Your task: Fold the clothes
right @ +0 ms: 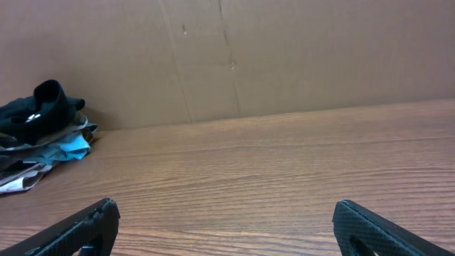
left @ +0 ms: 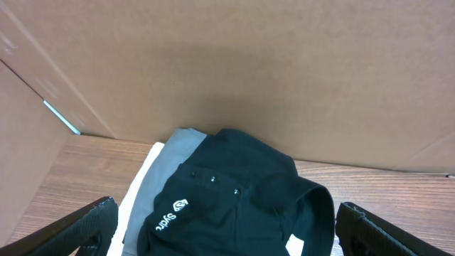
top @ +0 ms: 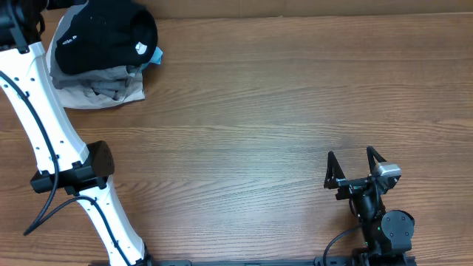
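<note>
Overhead: soft black shirt (top: pixel 103 37), rounded lump on grey folded pile (top: pixel 100 89), wood-grain table (top: pixel 259 111); left gripper (left: pixel 226 210) & right gripper (top: pixel 350 154) both apart, empty.

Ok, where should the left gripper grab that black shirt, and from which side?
Probably the raised rolled edge of the black shirt, from above with the open left gripper: it sits bunched atop the grey garment, so a top pinch should lift it alone.

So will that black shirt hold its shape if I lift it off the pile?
Probably floppy: the black shirt lies bunched in soft folds, so it should drape. It rests on the folded garments, so dragging may shift them too.
</note>
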Action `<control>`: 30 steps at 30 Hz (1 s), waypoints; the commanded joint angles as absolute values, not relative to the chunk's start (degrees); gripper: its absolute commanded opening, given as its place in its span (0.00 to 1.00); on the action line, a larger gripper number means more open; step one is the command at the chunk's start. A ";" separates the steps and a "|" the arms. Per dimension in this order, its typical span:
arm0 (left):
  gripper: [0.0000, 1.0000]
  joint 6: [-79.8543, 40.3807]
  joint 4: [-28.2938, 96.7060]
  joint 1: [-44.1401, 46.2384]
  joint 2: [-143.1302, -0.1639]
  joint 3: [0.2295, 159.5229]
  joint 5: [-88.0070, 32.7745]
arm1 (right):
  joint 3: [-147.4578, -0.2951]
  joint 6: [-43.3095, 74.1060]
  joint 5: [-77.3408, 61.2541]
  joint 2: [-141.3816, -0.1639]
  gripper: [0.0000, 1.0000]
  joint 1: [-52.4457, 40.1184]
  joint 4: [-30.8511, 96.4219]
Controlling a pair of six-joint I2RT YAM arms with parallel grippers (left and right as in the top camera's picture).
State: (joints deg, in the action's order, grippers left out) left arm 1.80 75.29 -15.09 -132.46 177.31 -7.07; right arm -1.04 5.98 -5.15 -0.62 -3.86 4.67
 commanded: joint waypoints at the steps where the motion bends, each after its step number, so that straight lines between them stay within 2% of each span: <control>1: 1.00 1.26 75.20 -14.87 -132.75 177.12 -7.09 | -0.45 6.00 -5.15 -0.16 1.00 -4.23 4.38; 30: 1.00 1.26 75.26 -14.39 -131.50 176.55 -7.07 | -0.45 6.00 -5.15 -0.16 1.00 -4.23 4.38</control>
State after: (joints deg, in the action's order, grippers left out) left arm 1.80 75.29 -15.09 -132.46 177.29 -7.09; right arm -1.06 5.96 -5.15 -0.62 -3.86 4.64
